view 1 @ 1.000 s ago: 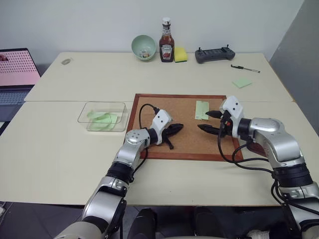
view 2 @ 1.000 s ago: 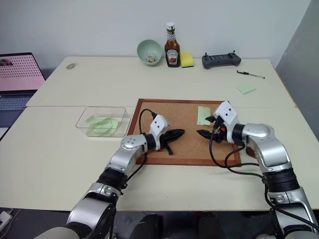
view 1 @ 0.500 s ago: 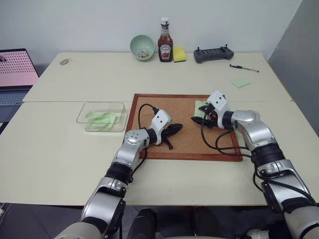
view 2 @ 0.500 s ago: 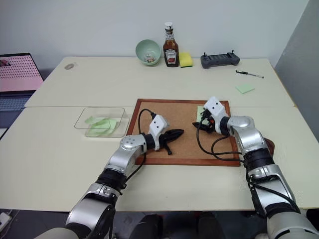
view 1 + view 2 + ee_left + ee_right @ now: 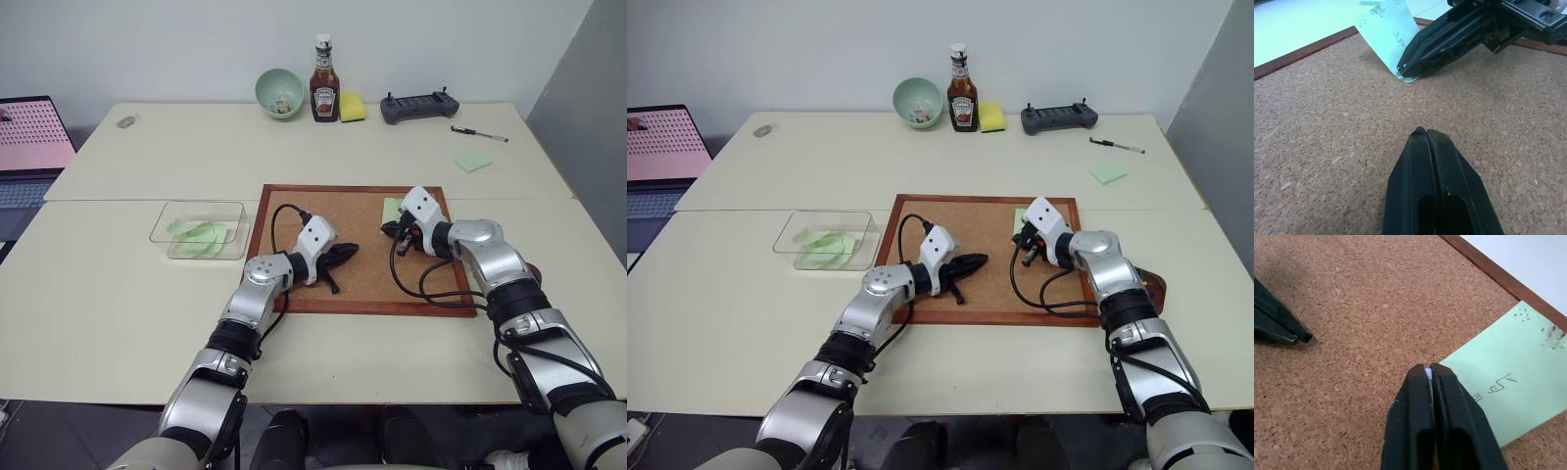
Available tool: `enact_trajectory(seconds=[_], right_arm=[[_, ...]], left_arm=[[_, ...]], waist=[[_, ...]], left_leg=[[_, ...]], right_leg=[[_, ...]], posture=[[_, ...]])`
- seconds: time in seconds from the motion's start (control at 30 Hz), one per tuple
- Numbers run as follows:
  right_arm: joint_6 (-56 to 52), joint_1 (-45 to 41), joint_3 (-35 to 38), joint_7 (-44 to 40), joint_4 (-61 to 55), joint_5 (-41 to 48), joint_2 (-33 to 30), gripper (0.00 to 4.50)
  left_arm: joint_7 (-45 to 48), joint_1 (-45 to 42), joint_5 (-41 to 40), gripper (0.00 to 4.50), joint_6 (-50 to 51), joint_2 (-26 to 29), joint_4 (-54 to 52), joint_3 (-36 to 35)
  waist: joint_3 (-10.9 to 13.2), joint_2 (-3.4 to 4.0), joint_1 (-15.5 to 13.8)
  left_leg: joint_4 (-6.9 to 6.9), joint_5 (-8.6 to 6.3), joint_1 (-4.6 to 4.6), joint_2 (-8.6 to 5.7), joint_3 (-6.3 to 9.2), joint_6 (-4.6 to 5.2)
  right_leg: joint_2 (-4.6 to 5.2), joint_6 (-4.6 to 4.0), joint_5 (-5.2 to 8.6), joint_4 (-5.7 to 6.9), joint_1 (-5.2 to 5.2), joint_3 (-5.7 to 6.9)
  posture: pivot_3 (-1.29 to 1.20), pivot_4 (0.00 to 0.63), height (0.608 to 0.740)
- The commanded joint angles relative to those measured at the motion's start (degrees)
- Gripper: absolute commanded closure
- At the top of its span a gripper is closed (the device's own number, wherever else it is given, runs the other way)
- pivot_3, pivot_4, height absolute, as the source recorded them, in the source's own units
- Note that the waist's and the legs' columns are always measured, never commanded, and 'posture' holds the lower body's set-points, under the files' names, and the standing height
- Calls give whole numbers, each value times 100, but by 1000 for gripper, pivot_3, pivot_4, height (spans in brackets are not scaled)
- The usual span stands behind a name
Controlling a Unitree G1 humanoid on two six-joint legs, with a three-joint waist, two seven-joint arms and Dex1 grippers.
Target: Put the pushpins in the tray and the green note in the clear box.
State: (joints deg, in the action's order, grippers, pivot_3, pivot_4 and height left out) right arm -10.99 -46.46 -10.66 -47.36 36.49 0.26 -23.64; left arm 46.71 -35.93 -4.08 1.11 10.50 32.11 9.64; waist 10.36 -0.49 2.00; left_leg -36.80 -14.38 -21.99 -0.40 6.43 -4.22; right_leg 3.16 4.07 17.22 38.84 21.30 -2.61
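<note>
While both arms are reaching over the large wood-framed cork board (image 5: 358,245) on the pale counter (image 5: 147,294), the right gripper (image 5: 1428,372) is sitting with its black fingers pressed together at the corner of the small pale green rectangular paper note (image 5: 1513,382), a tiny white speck showing between the tips. The left gripper (image 5: 1426,133) is lying fully closed and empty on bare cork, apart from the note. The shallow transparent plastic box (image 5: 201,228) is standing just left of the board, green slips inside.
</note>
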Motion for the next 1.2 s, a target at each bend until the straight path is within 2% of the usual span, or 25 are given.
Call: enact_trajectory(seconds=[0.03,0.6,0.8,0.83,0.87,1.0,1.2], right_arm=[[97,-177,135,-99,-202,54,-63,4496],[1,244,82,-862,-2068,221,-603,4496],[85,437,-14,-1072,-2470,141,-801,4496],[114,471,-35,-1103,-2524,125,-836,4500],[160,513,-60,-1135,-2580,99,-881,4500],[376,643,-172,-1205,-2722,-1,-1026,4500],[281,654,-155,-1121,-2742,64,-912,4500]], left_arm=[[-49,156,110,4500,154,0,155,97],[-146,40,23,4500,233,-74,266,-19],[-24,47,-299,4500,564,-43,-231,-243],[9,54,-376,4127,664,-14,-338,-288],[62,76,-462,4097,789,30,-488,-327],[255,203,-723,3415,1261,239,-1061,-444],[363,419,-709,2182,1418,361,-1675,-192]], waist=[[0,0,0],[1,1,-16],[1,1,-13],[2,0,-12],[3,-3,-8],[11,-10,35],[16,-16,65]], left_leg=[[0,0,0,0,0,0],[-1,0,-4,-1,2,0],[-2,0,-5,0,2,0],[-2,0,-5,0,2,0],[-2,0,-6,0,2,0],[2,0,-14,2,1,0],[5,0,-21,3,2,0]], right_leg=[[0,0,0,0,0,0],[0,1,0,-1,1,2],[0,1,0,0,2,2],[0,1,0,0,2,2],[0,1,0,-1,4,2],[-1,0,1,-1,15,1],[-1,0,1,-3,20,1]], posture=[[0,150,740],[0,150,740],[0,150,740],[0,150,740],[0,150,740],[0,150,740],[0,150,740]])
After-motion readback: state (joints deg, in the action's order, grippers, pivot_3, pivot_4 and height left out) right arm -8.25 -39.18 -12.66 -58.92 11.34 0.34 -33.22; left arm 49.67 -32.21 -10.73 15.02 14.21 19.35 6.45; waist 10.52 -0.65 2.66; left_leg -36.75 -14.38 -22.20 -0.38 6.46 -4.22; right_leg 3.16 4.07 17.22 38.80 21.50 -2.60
